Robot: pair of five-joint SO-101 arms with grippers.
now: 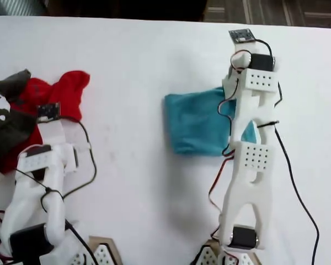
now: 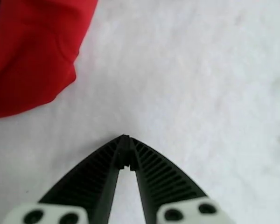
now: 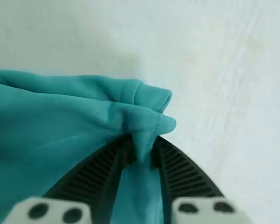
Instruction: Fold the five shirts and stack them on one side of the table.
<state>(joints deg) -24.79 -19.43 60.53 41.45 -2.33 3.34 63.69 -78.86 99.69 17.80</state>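
Observation:
A teal shirt (image 1: 196, 124) lies folded on the white table (image 1: 132, 66), right of the middle. My right arm (image 1: 252, 138) stretches over its right edge. In the right wrist view my right gripper (image 3: 141, 147) is shut on a bunched hem of the teal shirt (image 3: 60, 140). A red shirt (image 1: 66, 88) lies crumpled at the left edge, partly under a dark shirt (image 1: 5, 110) with white print. My left arm (image 1: 38, 165) sits just beside that pile. My left gripper (image 2: 125, 142) is shut with nothing in it, over bare table, a short way from the red shirt (image 2: 32, 56).
Cables loop off both arms across the table, one (image 1: 91, 160) beside the left arm and one (image 1: 295, 182) to the right of the right arm. Bare table lies between the arms and along the far edge (image 1: 154, 22).

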